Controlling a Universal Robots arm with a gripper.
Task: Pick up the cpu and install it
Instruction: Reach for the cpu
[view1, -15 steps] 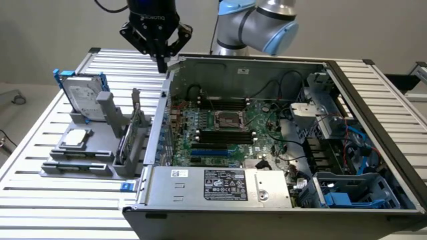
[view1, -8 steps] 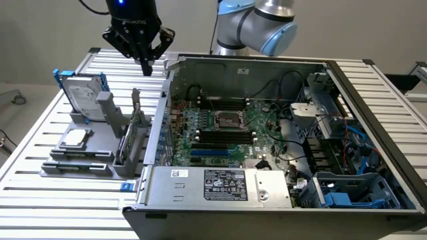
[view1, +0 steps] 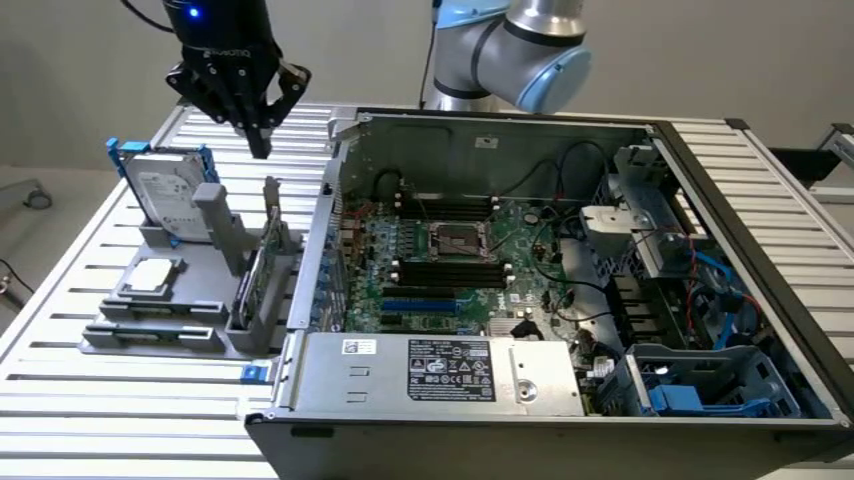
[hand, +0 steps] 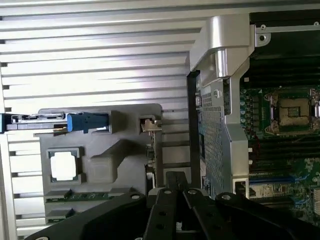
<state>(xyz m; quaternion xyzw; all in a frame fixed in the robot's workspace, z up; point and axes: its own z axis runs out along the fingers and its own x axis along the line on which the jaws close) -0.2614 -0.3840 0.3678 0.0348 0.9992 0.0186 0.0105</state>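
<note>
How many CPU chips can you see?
1. The cpu lies flat in a recess of the grey holder, at the exterior view's left of the open computer case. The motherboard socket looks empty.

wall (view1: 360, 50): plain pale grey | table (view1: 120, 410): silvery slatted metal | floor (view1: 40, 240): pale grey

In the exterior view, the pale blue and silver robot arm (view1: 527, 50) runs out past the top edge. A grey plastic holder (view1: 220, 225) hides the lower part of the upright silver hard drive with a blue frame (view1: 167, 188). Label print on the silver power-supply box (view1: 347, 385) is too small to read. The open metal computer case (view1: 494, 145) is cropped at the bottom edge. In the wrist view, the black hand (hand: 176, 176) and green motherboard (hand: 280, 150) are cut off at the picture's edge.
</note>
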